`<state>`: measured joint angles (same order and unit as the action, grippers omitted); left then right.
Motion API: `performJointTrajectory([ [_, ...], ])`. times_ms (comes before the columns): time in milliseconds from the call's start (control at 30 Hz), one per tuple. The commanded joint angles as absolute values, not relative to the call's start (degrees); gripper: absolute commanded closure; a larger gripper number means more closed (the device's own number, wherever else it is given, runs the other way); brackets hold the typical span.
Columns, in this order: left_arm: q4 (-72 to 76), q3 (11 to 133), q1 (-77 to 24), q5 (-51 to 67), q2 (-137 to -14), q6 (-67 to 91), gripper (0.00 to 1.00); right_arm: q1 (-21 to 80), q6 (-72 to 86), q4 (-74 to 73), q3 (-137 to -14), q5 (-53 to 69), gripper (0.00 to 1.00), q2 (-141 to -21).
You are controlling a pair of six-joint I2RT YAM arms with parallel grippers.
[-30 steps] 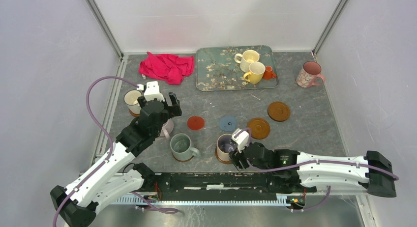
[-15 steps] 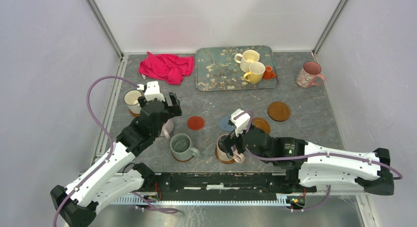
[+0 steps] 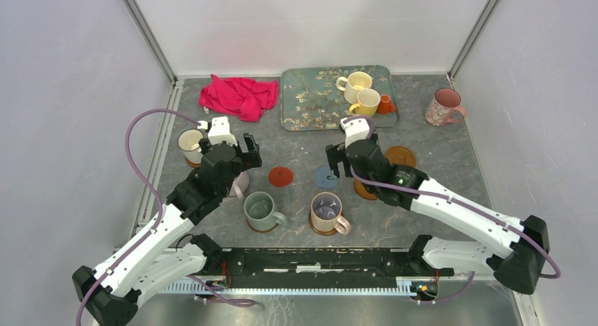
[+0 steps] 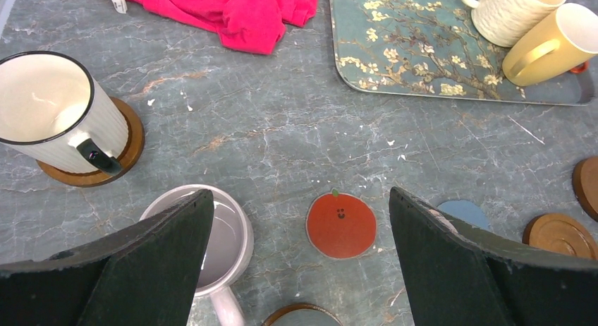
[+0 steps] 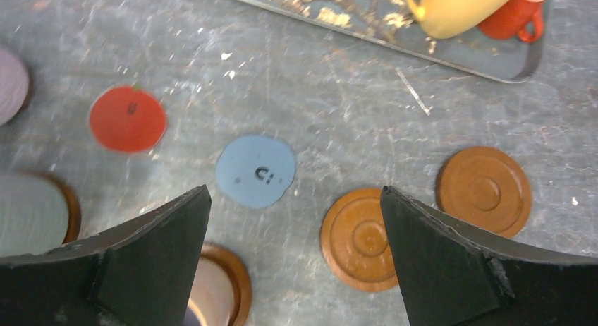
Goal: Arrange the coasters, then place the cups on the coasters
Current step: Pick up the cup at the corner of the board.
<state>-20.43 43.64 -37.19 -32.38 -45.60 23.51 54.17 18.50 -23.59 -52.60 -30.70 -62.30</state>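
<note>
**Both grippers wide and empty, four coasters still bare**

Top view: my left gripper [image 3: 229, 155] hovers over a mauve ceramic mug [image 3: 242, 183], jaws spread, holding nothing, with the arm bent up from the near left corner. My right gripper [image 3: 347, 160], equally wide and empty, hangs on a long forward reach above the flat blue round coaster [image 3: 326, 176]. The cream ribbed mug [image 3: 356, 85], yellow glazed mug [image 3: 367, 102] and tiny orange cup [image 3: 385, 104] wait on the teal blossom tray [image 3: 296, 93]. The pink floral mug [image 3: 443, 106] stands on the table at the far right.

Left wrist view: the red round coaster [image 4: 341, 224] lies bare, just beside the mauve mug.

Right wrist view: the ringed amber coaster [image 5: 359, 238] and dark brown coaster [image 5: 483, 190] lie bare, near each other. The picture is smeared, but I think they are not touching.

I judge the mugs rigid, weighty, slick and easily chipped, so I'd pinch one wall at the rim. The coasters look thin and light, so I'd take them by the edge.
</note>
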Motion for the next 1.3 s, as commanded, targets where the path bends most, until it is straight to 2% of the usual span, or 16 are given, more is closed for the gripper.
performJointTrajectory([
  [0, -18.18, 44.21, -36.91, -31.09, -45.31, 25.49, 0.00, 47.98, 16.45, -18.77, -58.89, -31.25, 0.02, -66.67],
  [500, -18.25, 44.03, -36.91, -29.47, -43.48, 25.62, 0.00, 24.11, 20.05, -12.78, -69.52, -24.10, 0.02, -85.30],
  [667, -18.09, 43.95, -36.91, -28.57, -43.24, 25.75, 0.00, 17.33, 20.49, -9.70, -70.35, -19.36, 0.02, -87.93],
  [800, -17.97, 43.99, -36.91, -28.03, -43.08, 25.83, 0.00, 12.52, 18.60, -10.96, -72.65, -21.05, 0.02, -89.24],
  [1267, -17.33, 44.00, -36.91, -24.06, -41.22, 26.72, 0.00, -5.42, 15.70, -3.23, -77.12, -13.91, 0.02, -92.88],
])
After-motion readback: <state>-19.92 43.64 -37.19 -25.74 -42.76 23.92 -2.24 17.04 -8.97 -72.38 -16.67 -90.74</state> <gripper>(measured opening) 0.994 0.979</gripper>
